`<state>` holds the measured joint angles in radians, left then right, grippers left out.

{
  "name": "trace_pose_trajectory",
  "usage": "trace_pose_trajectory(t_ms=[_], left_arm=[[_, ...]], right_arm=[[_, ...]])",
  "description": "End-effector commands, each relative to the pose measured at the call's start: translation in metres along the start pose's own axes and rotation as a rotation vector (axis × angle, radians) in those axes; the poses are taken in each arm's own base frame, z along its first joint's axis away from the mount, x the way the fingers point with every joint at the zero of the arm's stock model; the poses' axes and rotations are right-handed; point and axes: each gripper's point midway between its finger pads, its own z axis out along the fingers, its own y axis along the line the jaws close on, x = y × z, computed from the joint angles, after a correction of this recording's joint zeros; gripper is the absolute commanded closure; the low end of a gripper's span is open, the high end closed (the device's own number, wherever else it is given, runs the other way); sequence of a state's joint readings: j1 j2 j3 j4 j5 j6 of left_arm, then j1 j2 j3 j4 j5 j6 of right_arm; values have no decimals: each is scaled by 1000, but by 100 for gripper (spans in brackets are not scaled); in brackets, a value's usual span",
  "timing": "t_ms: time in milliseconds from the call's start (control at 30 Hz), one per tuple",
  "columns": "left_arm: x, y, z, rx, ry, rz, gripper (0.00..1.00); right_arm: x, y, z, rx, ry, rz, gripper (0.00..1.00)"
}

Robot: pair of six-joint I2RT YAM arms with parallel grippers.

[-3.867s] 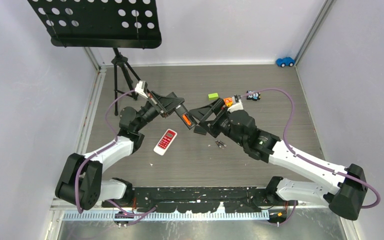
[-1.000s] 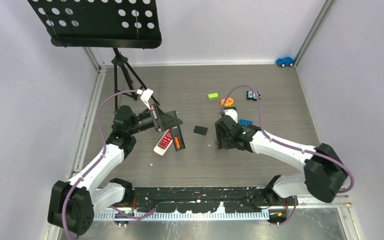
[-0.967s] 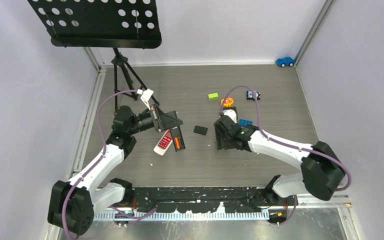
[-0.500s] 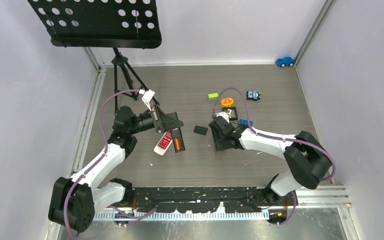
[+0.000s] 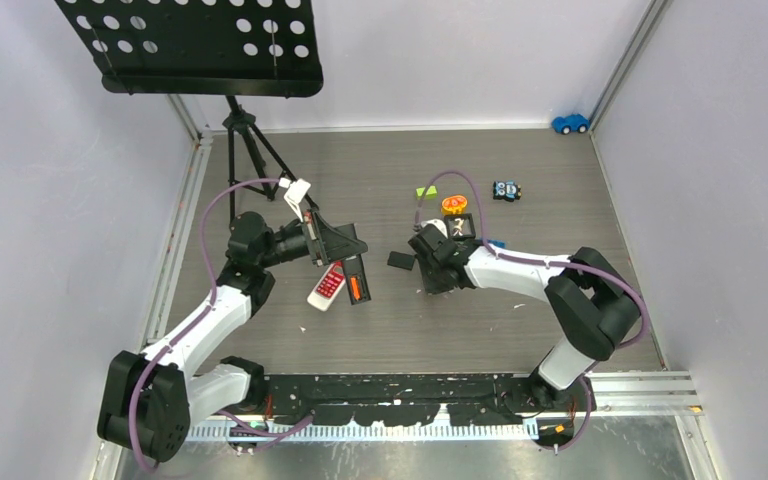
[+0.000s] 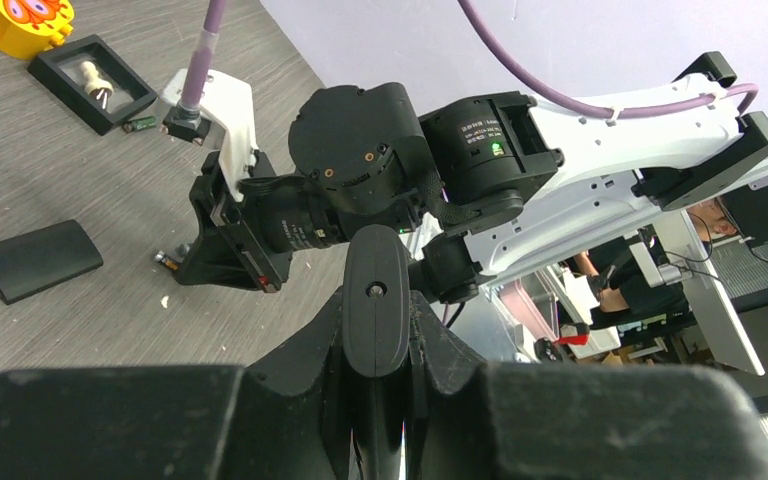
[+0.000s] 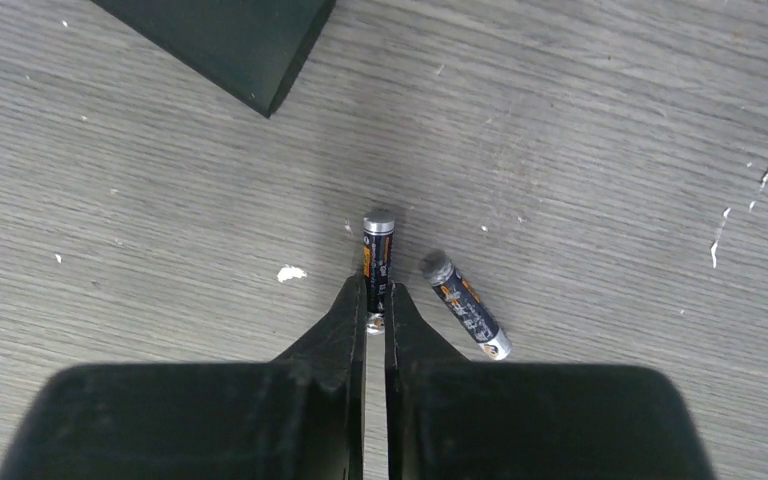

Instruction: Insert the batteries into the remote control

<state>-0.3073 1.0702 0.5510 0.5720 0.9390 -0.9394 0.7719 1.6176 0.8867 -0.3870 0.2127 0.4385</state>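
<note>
My left gripper [image 6: 377, 335] is shut on a black remote control [image 6: 377, 295], held above the table at centre left [image 5: 357, 280]. An orange battery [image 5: 357, 289] shows in its open back. My right gripper [image 7: 375, 302] is down on the table, right of centre in the top view [image 5: 437, 282]. It is shut at the near end of a dark grey battery [image 7: 378, 250] that points away from me. A second dark battery [image 7: 465, 304] lies loose just to its right, apart from the fingers.
A black battery cover [image 5: 400, 260] lies beside the right gripper. A white and red remote [image 5: 329, 283] lies under the left gripper. Farther back are a green block [image 5: 425, 191], an orange toy [image 5: 454, 205], a small robot toy [image 5: 505, 189], a blue car [image 5: 569, 123] and a tripod stand [image 5: 245, 140].
My right gripper has closed from open at the dark battery, and its arm has come down to the table. The left arm and its remote have moved a little.
</note>
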Motion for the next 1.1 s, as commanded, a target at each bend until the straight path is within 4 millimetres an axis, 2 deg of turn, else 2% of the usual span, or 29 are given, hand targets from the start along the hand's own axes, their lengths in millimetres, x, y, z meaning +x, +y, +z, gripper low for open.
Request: trace_pose_trajectory(t_ms=[0,133,200,267,333,433,500,600,667,800,1067], left_arm=[[-10,-6,-1,6,-47,39,100],[-15,15,-1,-94,-112,-36,100],[-15,28,-2,-151,-145,-101,100],[-14,39,-2,-189,-167,-174,100],[-11,48,0,-206,-174,-242,100],[-7,54,0,-205,-188,-292,100],[-6,56,-1,-209,-205,-307,100],[-4,59,-4,-222,-217,-323,100],[-3,58,-5,-218,-227,-342,100],[-3,54,-7,-191,-254,-364,100],[-2,48,-13,-185,-289,-372,100]], right_arm=[[-14,7,-2,-19,-18,15,97],[-34,11,-29,-63,-97,56,99],[-47,24,-52,-150,-150,76,99],[-56,45,-79,-292,-189,68,99],[-59,74,-112,-459,-203,31,99],[-56,105,-154,-651,-207,-37,99],[-54,118,-180,-740,-236,-80,99],[-50,133,-209,-839,-262,-136,99],[-48,141,-220,-867,-269,-168,98],[-46,151,-224,-824,-231,-205,96],[-58,148,-199,-603,-194,-172,94]])
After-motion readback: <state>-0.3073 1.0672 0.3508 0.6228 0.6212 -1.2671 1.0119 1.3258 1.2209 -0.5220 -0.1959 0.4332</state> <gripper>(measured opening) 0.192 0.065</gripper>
